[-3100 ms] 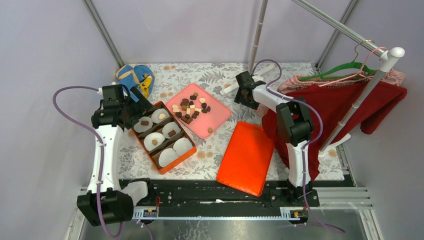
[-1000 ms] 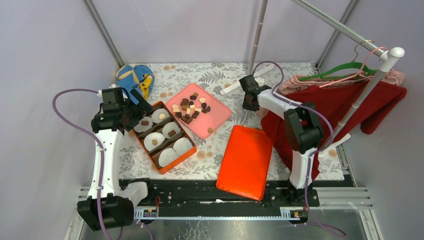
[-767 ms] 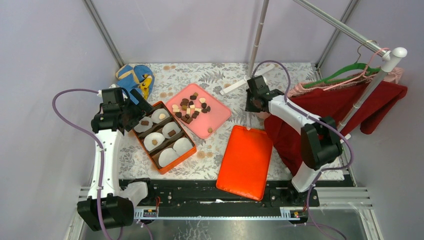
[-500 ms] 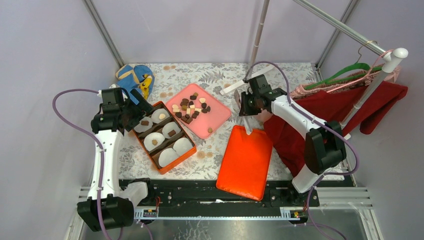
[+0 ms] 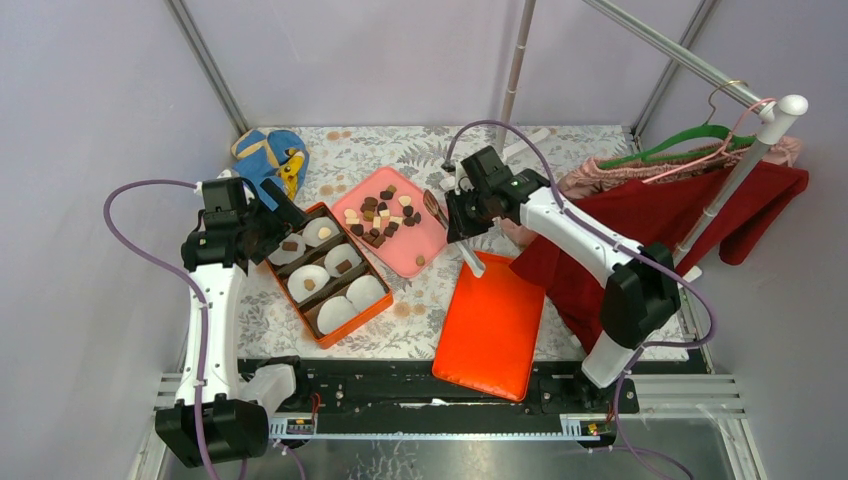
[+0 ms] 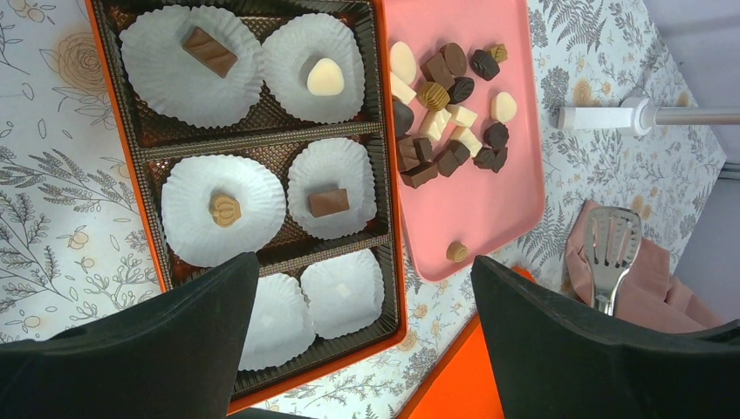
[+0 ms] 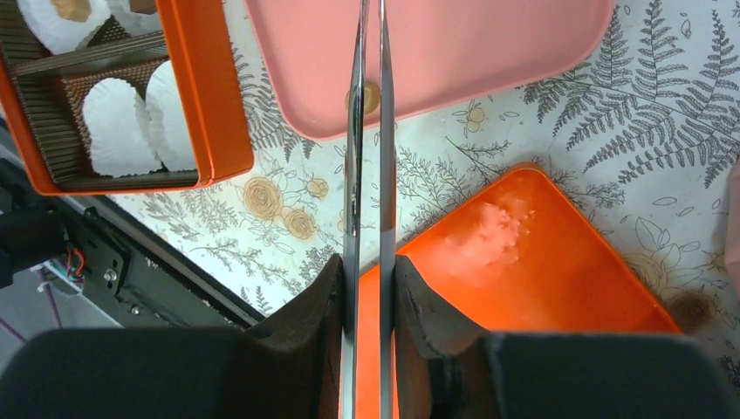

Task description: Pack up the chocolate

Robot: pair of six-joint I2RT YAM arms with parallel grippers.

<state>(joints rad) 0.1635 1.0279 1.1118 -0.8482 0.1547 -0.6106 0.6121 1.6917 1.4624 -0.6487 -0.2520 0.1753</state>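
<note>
The chocolate [image 5: 380,215] lies piled on a pink tray [image 5: 425,238], also in the left wrist view [image 6: 445,105]. One light piece [image 6: 455,251] sits alone at the tray's near corner. An orange box [image 5: 375,305] holds white paper liners; several hold one piece each [image 6: 329,202]. My left gripper [image 6: 365,262] is open and empty above the box's far end. My right gripper [image 7: 366,271] is shut on metal tongs [image 7: 366,131], whose tips hang over the tray's right edge.
An orange lid [image 5: 490,315] lies right of the box, under my right gripper [image 5: 462,215]. A blue and yellow toy [image 5: 270,155] lies at the back left. Red clothes [image 5: 680,215] hang from a rack at the right. A white bar [image 5: 520,140] lies behind.
My right arm has swung left from the rack side, carrying the tongs to the pink tray's right edge. My left arm has barely moved.
</note>
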